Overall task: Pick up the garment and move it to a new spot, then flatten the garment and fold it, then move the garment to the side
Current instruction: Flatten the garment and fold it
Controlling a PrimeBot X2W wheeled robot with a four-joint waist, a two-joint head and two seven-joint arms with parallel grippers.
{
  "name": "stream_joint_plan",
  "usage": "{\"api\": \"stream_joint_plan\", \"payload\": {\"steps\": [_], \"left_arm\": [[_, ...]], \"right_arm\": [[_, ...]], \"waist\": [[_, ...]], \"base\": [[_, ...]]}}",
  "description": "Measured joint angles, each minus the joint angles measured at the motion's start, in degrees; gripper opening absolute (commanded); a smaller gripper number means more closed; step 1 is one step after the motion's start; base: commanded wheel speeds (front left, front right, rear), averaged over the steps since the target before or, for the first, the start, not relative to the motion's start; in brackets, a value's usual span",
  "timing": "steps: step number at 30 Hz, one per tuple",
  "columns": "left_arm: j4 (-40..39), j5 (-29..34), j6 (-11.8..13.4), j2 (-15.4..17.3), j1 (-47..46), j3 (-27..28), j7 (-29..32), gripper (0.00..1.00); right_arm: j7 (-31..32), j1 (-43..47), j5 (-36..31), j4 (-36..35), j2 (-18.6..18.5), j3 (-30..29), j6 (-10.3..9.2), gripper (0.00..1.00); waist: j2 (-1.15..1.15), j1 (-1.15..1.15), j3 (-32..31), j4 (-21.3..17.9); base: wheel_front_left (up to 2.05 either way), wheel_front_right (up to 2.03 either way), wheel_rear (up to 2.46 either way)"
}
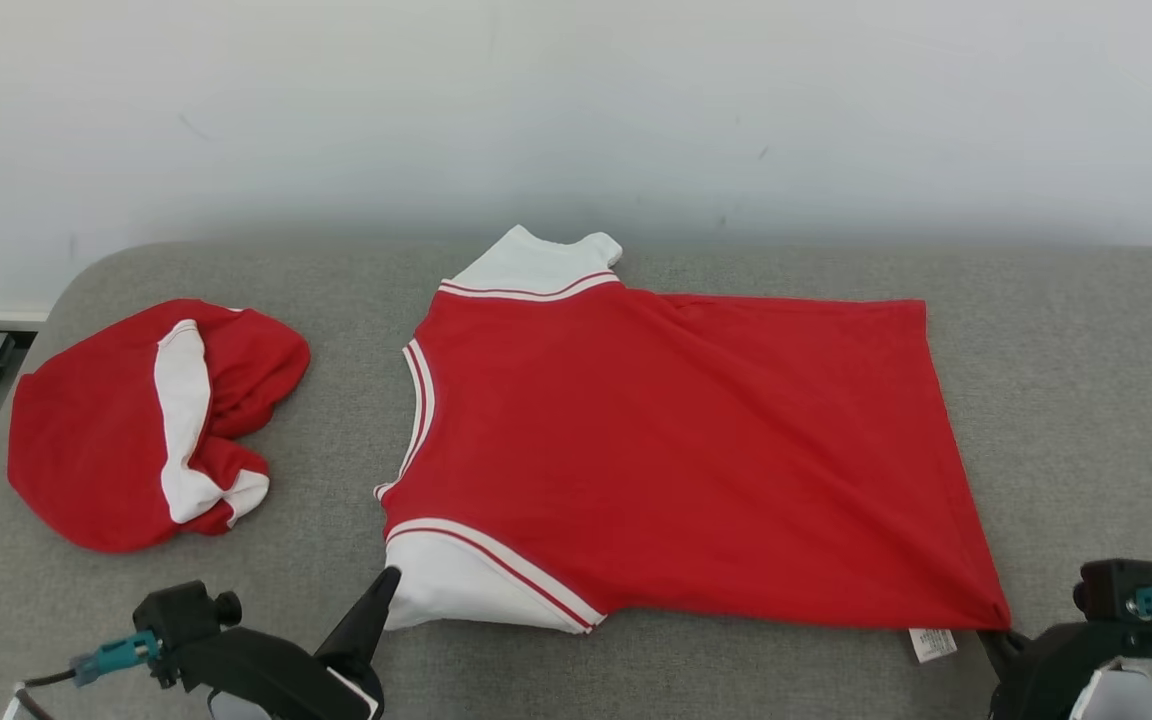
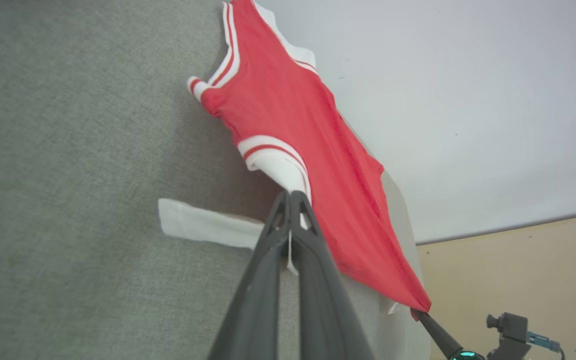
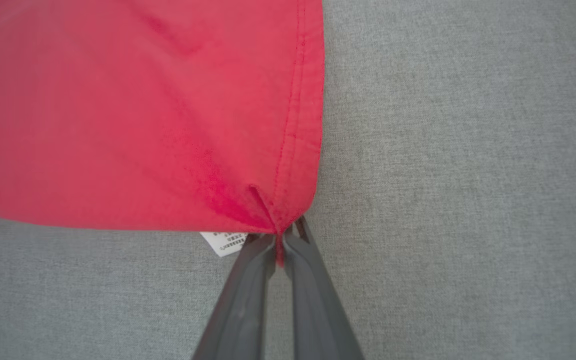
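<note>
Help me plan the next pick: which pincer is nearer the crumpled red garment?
Left. The left pincer grips the white sleeve of the spread shirt, just right of the crumpled garment; the right pincer holds the hem corner, across the whole shirt.

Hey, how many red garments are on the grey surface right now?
2. The spread garment lies in the middle, near edge pinched by the left gripper and right gripper; the bunched garment sits at the left.

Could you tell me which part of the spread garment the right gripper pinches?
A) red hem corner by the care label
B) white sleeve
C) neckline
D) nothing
A: the right gripper is shut on the garment at its red hem corner, beside the white care label.
</note>
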Motion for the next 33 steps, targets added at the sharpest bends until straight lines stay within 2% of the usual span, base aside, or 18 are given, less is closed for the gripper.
{"api": "stream_joint_plan", "payload": {"steps": [11,15,23,24,25,26,27,28,29,33], "left_arm": [[-9.3,-3.4,1.1,1.6,3.1,1.8,1.5,0.0],[-8.6,-1.8,1.7,3.3,3.9,-0.5,3.8,0.0],[-4.4,1.0,2.6,3.4,5.5,-2.0,5.4,0.0],[-3.8,1.2,2.6,3.4,5.4,-2.0,5.4,0.23],[-3.2,1.7,2.6,3.3,5.4,-2.0,5.4,0.23],[-2.6,2.1,2.6,3.3,5.3,-2.0,5.4,0.47],[-2.2,2.5,2.6,3.3,5.2,-2.0,5.4,1.0],[-1.5,3.0,2.6,3.2,5.0,-1.9,5.4,1.0],[-0.7,3.9,2.6,3.2,4.6,-1.9,5.4,1.0],[2.9,7.2,2.6,3.0,3.1,-0.5,3.7,1.0]], "right_arm": [[1.5,6.0,2.2,-9.9,0.8,-3.0,-3.16,0.0],[3.6,8.3,2.2,-10.9,1.0,-2.2,-3.54,0.0],[5.9,8.8,1.6,-12.9,0.9,-1.6,-4.57,0.0],[6.4,8.8,1.5,-13.1,0.9,-1.5,-4.58,0.0],[6.6,8.8,1.2,-13.2,0.9,-1.4,-4.86,0.0],[6.9,8.8,1.0,-13.3,0.9,-1.3,-5.0,0.09],[7.2,8.8,0.7,-13.4,0.9,-1.2,-5.01,0.37],[7.4,8.8,0.2,-13.4,0.9,-1.0,-5.08,0.51],[7.5,8.8,-0.2,-13.4,0.9,-0.9,-5.23,1.0],[7.9,8.7,-1.8,-13.5,0.7,-1.2,-5.94,1.0]], "waist": [[0.0,0.01,-0.4,-1.3],[0.0,0.02,-0.2,-1.5],[0.0,0.02,1.8,-1.6],[0.01,0.02,2.0,-1.6],[0.01,0.02,2.1,-1.5],[0.0,0.02,2.3,-1.5],[0.01,0.02,2.4,-1.5],[0.01,0.02,2.5,-1.4],[0.01,0.02,2.6,-1.4],[0.01,0.02,2.9,-1.3]], "base": [[0.0,0.0,0.0],[0.0,0.0,0.0],[0.0,0.0,0.0],[0.0,0.0,0.0],[0.0,0.0,0.0],[0.0,0.0,0.0],[0.0,0.0,0.0],[0.0,0.0,0.0],[0.0,0.0,0.0],[0.0,0.0,0.0]]}}
